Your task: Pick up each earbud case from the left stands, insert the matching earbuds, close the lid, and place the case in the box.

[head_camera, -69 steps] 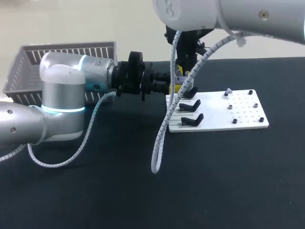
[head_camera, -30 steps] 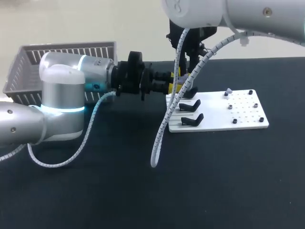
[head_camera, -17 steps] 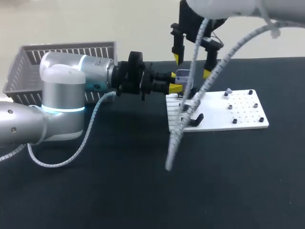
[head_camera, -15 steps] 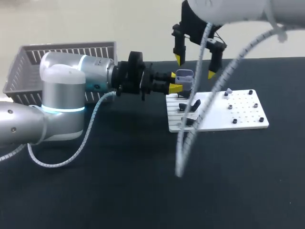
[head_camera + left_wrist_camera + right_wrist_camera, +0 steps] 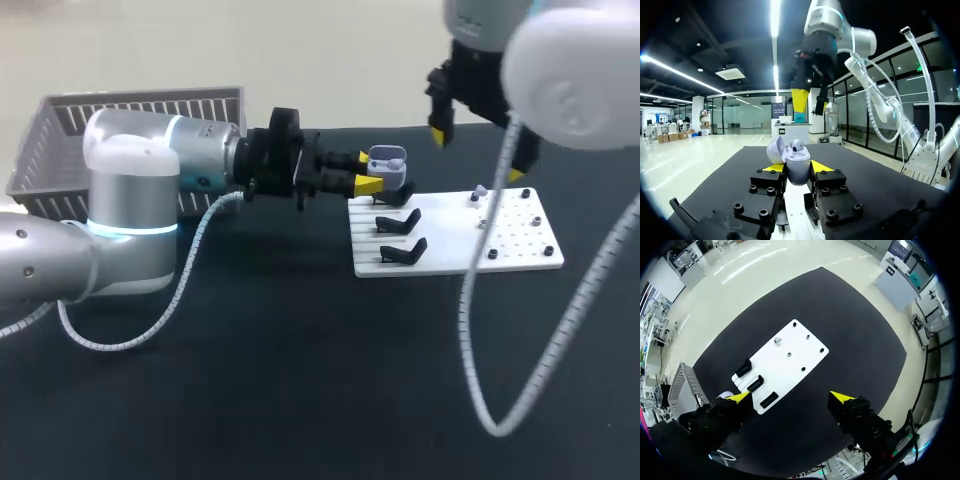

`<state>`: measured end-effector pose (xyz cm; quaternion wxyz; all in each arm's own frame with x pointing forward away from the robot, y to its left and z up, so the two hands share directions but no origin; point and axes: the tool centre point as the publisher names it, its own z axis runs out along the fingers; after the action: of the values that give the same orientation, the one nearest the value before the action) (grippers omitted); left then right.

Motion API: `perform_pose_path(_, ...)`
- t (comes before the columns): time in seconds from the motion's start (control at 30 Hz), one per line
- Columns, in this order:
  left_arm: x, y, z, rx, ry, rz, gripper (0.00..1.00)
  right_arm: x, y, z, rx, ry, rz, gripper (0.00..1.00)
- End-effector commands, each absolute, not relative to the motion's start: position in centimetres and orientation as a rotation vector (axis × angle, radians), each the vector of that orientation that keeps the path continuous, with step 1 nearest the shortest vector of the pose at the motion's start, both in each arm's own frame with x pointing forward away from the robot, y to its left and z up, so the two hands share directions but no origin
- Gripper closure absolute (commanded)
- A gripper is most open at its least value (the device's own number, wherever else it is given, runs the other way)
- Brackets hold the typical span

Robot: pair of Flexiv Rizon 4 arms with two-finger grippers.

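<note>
**While our left hand [image 5: 366, 171] holds the case [image 5: 798, 170] lid-up, loading looks only part done**

Closest to us is black worktop [image 5: 250, 380], with our left arm lying across it. The left hand is clamped on the case, one finger on each side of the lower shell. It holds the case clear of the worktop, over the stand end of the white plate [image 5: 520, 262]. The lid [image 5: 775, 149] is swung open. The left wrist view shows one earbud [image 5: 798, 146] seated in the case. We can't tell whether a second one sits beside it.

On the plate, the two nearer stands [image 5: 400, 222] look bare, and the far one is partly hidden behind the case. One pale loose earbud [image 5: 479, 191] sits on a peg at the plate's far side. The other pegs show only dark.

Farther back, our right hand [image 5: 478, 152] hangs above the plate's far edge, fingers wide apart and carrying nothing.

At the back left is the grey slatted box [image 5: 130, 108]. We can't see inside it from here.

Our read:
- Done: case picked, lid open, first bud in.
- Left: probably the loose earbud, then close the lid and drop the case in the box.
- We see no other case waiting on the stands.
</note>
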<state>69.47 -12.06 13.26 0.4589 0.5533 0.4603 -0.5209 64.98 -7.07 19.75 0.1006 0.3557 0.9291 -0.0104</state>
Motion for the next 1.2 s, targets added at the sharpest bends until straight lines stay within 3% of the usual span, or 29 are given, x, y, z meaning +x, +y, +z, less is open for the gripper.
perform_pose_path(0.03, 69.5, -12.1, 13.2, 1.361, 1.133, -1.281, 1.0, 65.7, -9.7, 18.5, 0.973, 2.702, 0.321, 0.0)
perform_pose_path(0.27, 69.5, -12.1, 13.2, 1.361, 1.133, -1.281, 1.0, 68.5, -11.6, 16.3, 0.892, 2.792, 0.315, 0.0)
perform_pose_path(0.93, 69.5, -12.1, 13.2, 1.361, 1.133, -1.281, 1.0, 68.5, -11.6, 16.3, 0.892, 2.792, 0.315, 0.0)
perform_pose_path(1.2, 69.5, -12.1, 13.2, 1.361, 1.133, -1.281, 1.0, 70.7, -12.0, 14.3, 0.714, 2.794, 0.132, 0.0)
